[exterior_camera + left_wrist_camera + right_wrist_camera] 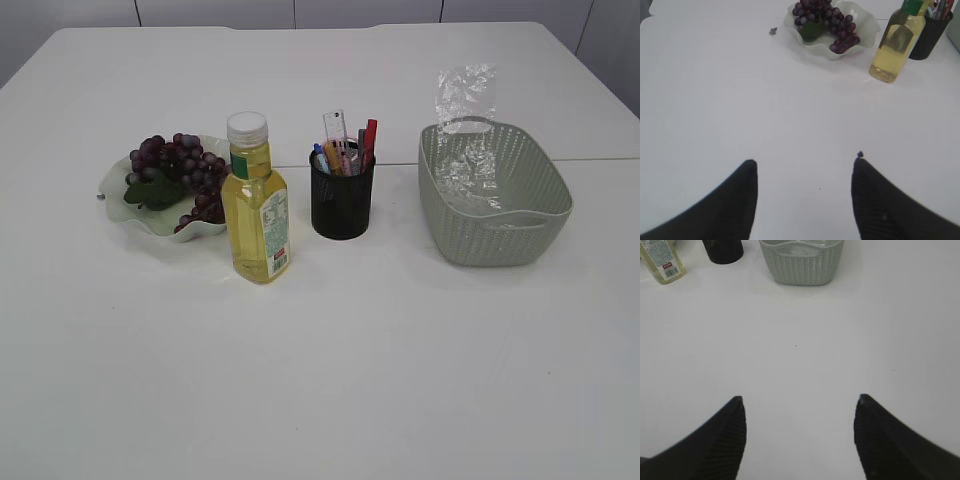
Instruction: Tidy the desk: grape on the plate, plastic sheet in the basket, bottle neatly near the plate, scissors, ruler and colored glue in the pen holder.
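Observation:
A bunch of dark grapes (180, 165) lies on the wavy pale plate (115, 195); both also show in the left wrist view, grapes (827, 22) and plate (865, 20). A bottle of yellow oil (255, 205) stands upright right of the plate, also in the left wrist view (895, 47) and right wrist view (660, 262). A black mesh pen holder (342, 205) holds a ruler, pens and other items. A clear plastic sheet (465, 100) leans in the grey basket (495, 195). My left gripper (805, 162) and right gripper (800, 400) are open and empty over bare table.
A small dark speck (772, 31) lies on the table left of the plate. The basket (802, 262) and pen holder (722, 250) stand at the far edge of the right wrist view. The white table has a seam behind the objects.

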Action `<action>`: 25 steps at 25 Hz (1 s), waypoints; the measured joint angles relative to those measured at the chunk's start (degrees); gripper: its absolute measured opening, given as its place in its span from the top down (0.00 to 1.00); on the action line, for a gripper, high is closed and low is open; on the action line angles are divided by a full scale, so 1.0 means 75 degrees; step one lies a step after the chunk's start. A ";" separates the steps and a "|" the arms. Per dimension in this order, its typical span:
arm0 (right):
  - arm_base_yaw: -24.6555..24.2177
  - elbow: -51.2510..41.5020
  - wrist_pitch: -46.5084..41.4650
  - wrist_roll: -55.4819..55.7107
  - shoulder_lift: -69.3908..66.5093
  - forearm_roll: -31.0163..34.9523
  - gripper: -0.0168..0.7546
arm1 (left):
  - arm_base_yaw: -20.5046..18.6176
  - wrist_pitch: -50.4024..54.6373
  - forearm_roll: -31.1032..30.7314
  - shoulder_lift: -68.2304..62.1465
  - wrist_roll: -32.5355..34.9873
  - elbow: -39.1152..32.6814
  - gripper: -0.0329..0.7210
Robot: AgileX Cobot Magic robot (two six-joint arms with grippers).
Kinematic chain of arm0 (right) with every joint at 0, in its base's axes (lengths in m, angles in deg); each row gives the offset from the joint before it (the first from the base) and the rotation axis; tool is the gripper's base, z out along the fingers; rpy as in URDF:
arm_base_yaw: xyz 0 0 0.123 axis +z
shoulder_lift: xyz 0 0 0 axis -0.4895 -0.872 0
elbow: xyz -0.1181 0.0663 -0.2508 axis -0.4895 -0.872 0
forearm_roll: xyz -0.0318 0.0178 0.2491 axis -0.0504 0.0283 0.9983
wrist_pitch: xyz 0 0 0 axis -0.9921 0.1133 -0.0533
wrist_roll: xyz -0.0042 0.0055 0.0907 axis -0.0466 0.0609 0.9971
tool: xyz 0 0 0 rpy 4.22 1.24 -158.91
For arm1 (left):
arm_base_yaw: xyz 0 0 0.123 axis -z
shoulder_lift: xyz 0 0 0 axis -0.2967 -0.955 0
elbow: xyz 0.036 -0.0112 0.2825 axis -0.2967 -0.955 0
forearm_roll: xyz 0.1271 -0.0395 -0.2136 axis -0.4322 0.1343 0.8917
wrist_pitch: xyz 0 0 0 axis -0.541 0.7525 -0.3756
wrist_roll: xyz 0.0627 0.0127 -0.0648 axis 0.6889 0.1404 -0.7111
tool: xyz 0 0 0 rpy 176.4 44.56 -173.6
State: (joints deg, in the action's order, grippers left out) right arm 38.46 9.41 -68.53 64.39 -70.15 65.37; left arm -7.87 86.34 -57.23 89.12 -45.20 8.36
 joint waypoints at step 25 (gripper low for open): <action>-0.0606 0.0000 0.0028 -0.0101 0.0220 -0.0029 0.34 | -0.0974 0.0015 0.0035 0.0000 0.0013 -0.0013 0.47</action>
State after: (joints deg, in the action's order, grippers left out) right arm 33.92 9.41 -68.32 63.64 -68.49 65.15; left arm -15.17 86.45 -56.96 89.12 -45.10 8.26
